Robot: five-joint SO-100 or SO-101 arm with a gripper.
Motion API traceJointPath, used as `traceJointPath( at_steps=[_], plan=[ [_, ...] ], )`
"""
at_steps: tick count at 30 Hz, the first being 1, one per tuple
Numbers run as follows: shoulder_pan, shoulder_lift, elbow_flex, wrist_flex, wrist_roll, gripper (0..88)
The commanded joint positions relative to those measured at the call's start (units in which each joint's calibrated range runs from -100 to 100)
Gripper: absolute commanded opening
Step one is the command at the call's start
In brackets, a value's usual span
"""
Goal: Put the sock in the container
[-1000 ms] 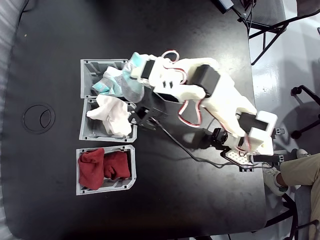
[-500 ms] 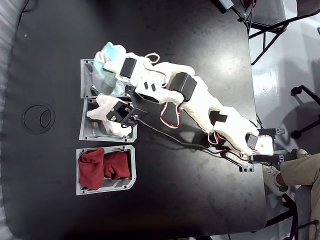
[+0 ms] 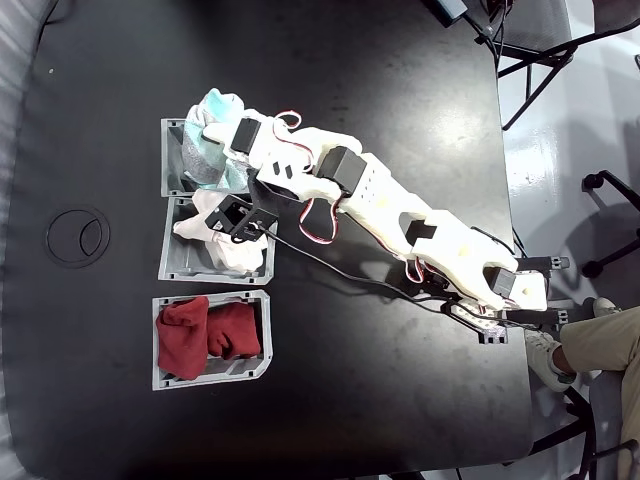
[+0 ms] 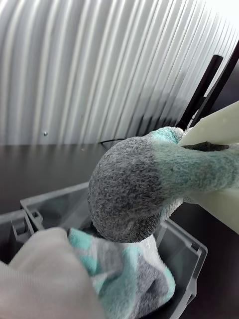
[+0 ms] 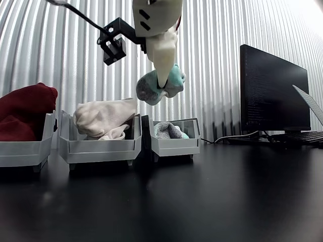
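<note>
My gripper (image 3: pixel 216 122) is shut on the mint-green and grey sock (image 3: pixel 216 104), holding it in the air over the far end of the grey container (image 3: pixel 167 152), the top bin in the fixed view. In the wrist view the sock (image 4: pixel 134 194) hangs grey end first from the white fingers (image 4: pixel 219 127), just above the container's rim (image 4: pixel 195 249). The other view shows the sock (image 5: pixel 157 86) in the gripper (image 5: pixel 162 83), well above the container (image 5: pixel 174 145). Another mint and grey sock (image 4: pixel 130 271) lies inside that bin.
Beside the container stand an alike bin (image 3: pixel 166 262) with white socks (image 3: pixel 232 240) and a third bin (image 3: pixel 262 330) with red socks (image 3: pixel 205 335). A monitor (image 5: pixel 272 93) stands at the right in the other view. A corrugated wall runs behind the bins.
The arm has stretched out to the left, carrying the sock from the container's right edge to above its far end. The grip on the sock has held.
</note>
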Motion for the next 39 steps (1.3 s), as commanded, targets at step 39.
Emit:
traceJointPath(
  at_steps=[39],
  plan=[
    [1.0, -1.1, -3.8, -1.2, -0.5, 31.6]
  ],
)
